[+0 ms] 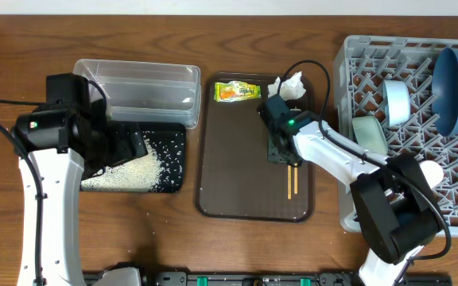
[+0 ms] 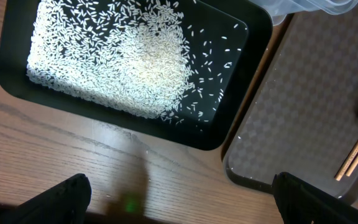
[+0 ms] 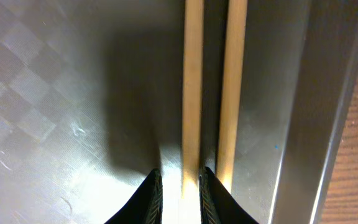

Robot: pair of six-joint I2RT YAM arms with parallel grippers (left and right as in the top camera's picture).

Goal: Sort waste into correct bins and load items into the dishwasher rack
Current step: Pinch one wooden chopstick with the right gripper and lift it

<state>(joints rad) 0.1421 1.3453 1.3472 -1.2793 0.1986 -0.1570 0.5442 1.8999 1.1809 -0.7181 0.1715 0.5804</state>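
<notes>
Our right end effector (image 3: 179, 198) straddles one of the chopsticks (image 3: 192, 81), nearly closed; we can't tell if it's pinching yet. They lie near the brown tray (image 3: 309, 93)'s right rim. Left end effector (image 2: 179, 199) hangs wide apart over the black tray (image 2: 219, 134).

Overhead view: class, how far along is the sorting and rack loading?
Done: rice lies in the black tray; the deep-blue bowl, light-blue bowl and pale-green bowl sit in the rack. In hand: the right gripper straddles one of the chopsticks on the brown tray. Left: those, wrapper and tissue.
</notes>
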